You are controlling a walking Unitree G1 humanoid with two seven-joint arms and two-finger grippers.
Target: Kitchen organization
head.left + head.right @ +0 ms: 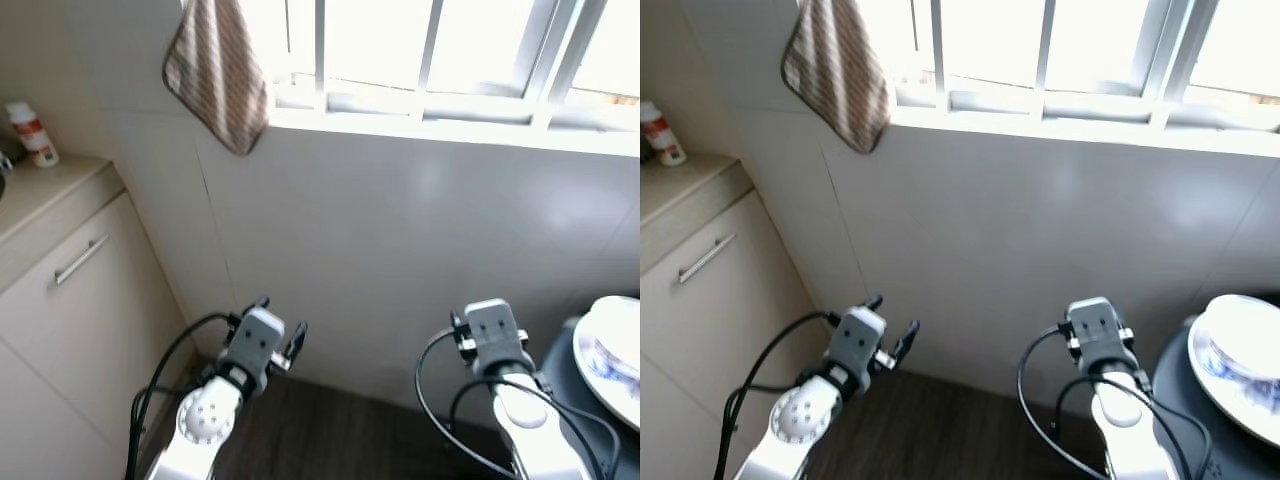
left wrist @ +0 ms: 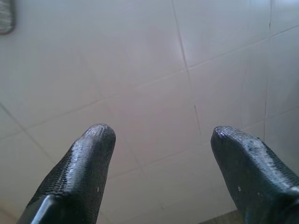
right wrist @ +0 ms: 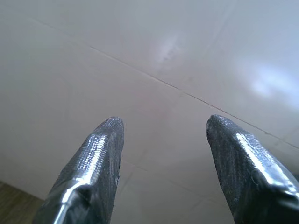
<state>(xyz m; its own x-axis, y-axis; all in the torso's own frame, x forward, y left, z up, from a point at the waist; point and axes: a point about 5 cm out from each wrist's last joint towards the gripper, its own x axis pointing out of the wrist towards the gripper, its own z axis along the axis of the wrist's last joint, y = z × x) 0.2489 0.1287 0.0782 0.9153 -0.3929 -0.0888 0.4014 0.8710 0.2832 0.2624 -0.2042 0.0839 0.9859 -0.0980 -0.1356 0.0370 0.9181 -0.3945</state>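
The left tool (image 2: 159,140) is held low in front of the white tiled wall (image 1: 400,230), its two black fingers (image 2: 88,158) spread wide apart with nothing between them; through the gap show bare tiles and grout lines. The right tool (image 3: 161,135) is raised beside it at about the same height, its fingers (image 3: 100,154) likewise parted and empty, pointed at the same wall. In the head views the left arm (image 1: 215,410) and the right arm (image 1: 520,410) rise from the lower edge, each trailing black cable, above a dark wood floor (image 1: 320,430).

Nearest the right tool, just to its right and a little lower, a white plate with a blue pattern (image 1: 1240,370) lies on a dark round surface (image 1: 1175,400); the tool is near it but not touching it. To the left of the left tool stands a cream cabinet (image 1: 80,320) with a metal bar handle (image 1: 80,258). On the bench (image 1: 45,185) above it, well apart from both tools, stands a small white bottle with a red label (image 1: 32,133).

Higher up, a brown striped towel (image 1: 218,70) hangs against the wall at the left end of the windowsill (image 1: 450,125), beneath a bright white-framed window (image 1: 430,45).
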